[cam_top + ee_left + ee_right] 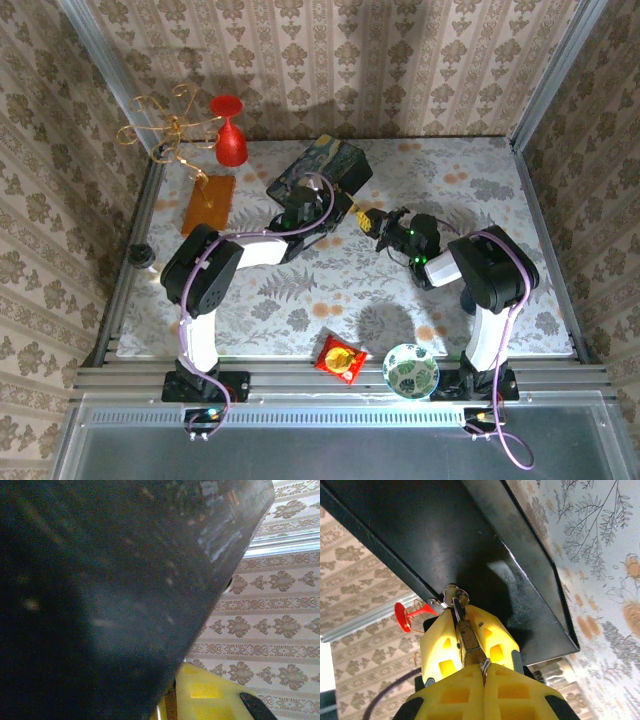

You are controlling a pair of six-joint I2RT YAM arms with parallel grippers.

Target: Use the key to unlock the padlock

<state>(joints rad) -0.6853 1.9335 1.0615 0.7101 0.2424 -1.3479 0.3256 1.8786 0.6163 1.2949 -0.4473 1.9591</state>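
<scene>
Floral tablecloth (600, 545) and patterned wallpaper (365, 570) frame a dark blue box (470, 535). Just ahead of the right pincer (484, 676), whose yellow fingers (455, 697) are pressed together on the small silvery key (484, 666), sits the brass padlock (469, 642), touching the key. The left pincer (464, 626) is clamped around the padlock's body. The padlock's shackle (456, 600) hooks at the box edge, beyond both pincers' tips.

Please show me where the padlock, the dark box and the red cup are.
padlock (468, 640), right wrist view, on its brass body.
box (325, 160), top external view, on its painted top face.
red cup (231, 148), top external view, on its wide lower part.
</scene>
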